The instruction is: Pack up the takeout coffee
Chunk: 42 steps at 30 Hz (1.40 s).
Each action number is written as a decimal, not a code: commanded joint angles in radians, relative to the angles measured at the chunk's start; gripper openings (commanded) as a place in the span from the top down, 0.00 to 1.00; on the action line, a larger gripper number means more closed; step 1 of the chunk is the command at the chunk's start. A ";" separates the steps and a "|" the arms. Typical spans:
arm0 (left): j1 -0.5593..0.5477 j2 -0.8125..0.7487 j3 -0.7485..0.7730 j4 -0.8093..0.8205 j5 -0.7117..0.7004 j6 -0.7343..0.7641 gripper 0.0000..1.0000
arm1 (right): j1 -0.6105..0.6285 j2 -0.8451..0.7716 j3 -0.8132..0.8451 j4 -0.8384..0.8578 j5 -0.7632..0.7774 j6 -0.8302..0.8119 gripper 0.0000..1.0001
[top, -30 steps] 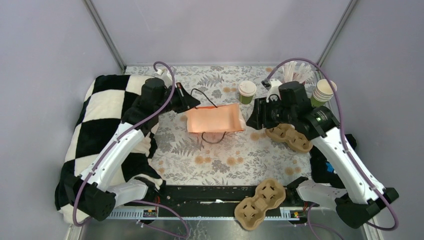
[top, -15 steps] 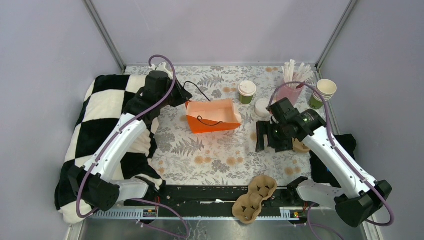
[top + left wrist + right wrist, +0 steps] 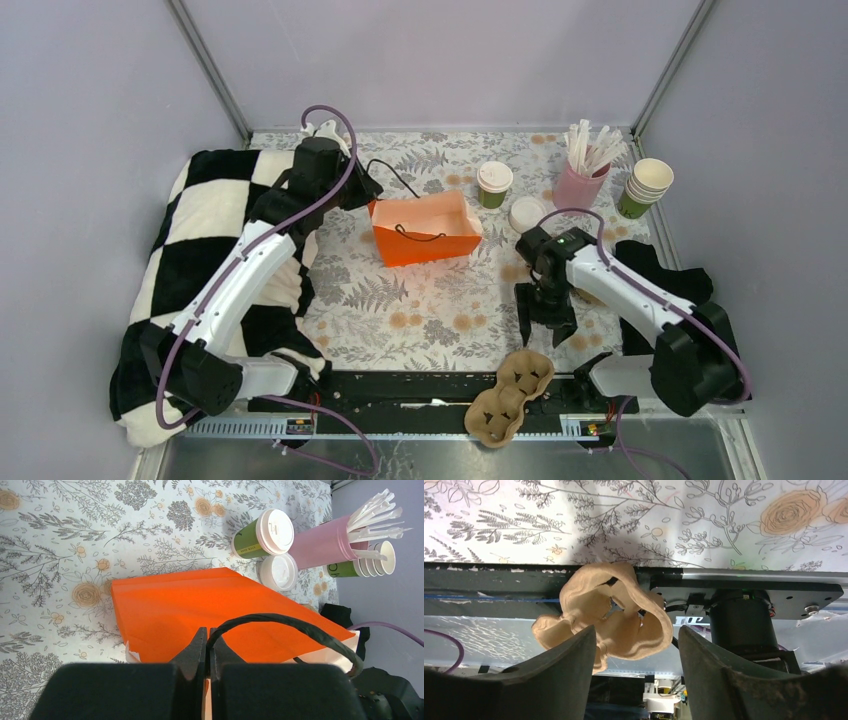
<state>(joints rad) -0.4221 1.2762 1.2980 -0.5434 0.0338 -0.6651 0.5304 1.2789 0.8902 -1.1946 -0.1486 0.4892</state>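
The takeout coffee, a small green paper cup with a white round plastic lid (image 3: 493, 183), stood upright near the far edge of the flowered tabletop (image 3: 440, 320), so its long axis was vertical. It was just beyond the far right corner of the orange paper bag (image 3: 425, 243), which stood open. The left fingers (image 3: 192, 652) were pressed together and pinching the black cord handle (image 3: 280, 622) of this bag, so that arm looked occupied. The right fingers (image 3: 569, 665) were spread wide and held nothing. They pointed at the near edge, toward a brown moulded-pulp cup carrier (image 3: 512, 398) that lay over the black rail there. The coffee therefore lay behind these fingers, well apart from them. The right arm seemed the one free to reach it. A loose white plastic lid (image 3: 526, 213) lay just beside the cup, and a pink cup full of white sticks (image 3: 580, 187) stood near on its right. The side of the cup facing the bare tabletop appeared to give the most open approach.
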 commanded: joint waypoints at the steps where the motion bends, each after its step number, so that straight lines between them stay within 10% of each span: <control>1: 0.017 0.008 0.062 -0.001 0.017 0.048 1.00 | 0.028 0.062 -0.013 0.042 -0.007 -0.002 0.34; 12: 0.071 0.002 0.052 -0.001 0.071 0.060 1.00 | 0.140 0.234 -0.057 0.112 0.019 0.021 0.39; 25: 0.104 0.021 0.065 0.003 0.128 0.079 1.00 | 0.154 0.202 -0.059 0.105 0.003 0.029 0.88; 31: 0.109 0.026 0.066 0.038 0.173 0.107 1.00 | 0.154 0.087 0.205 -0.031 0.103 0.018 1.00; 42: 0.108 -0.001 0.052 0.127 0.300 0.165 1.00 | 0.152 -0.038 0.766 -0.105 0.726 -0.133 1.00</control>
<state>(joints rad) -0.3180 1.2984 1.3270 -0.4988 0.2588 -0.5335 0.6762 1.3006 1.5059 -1.2678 0.2619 0.4610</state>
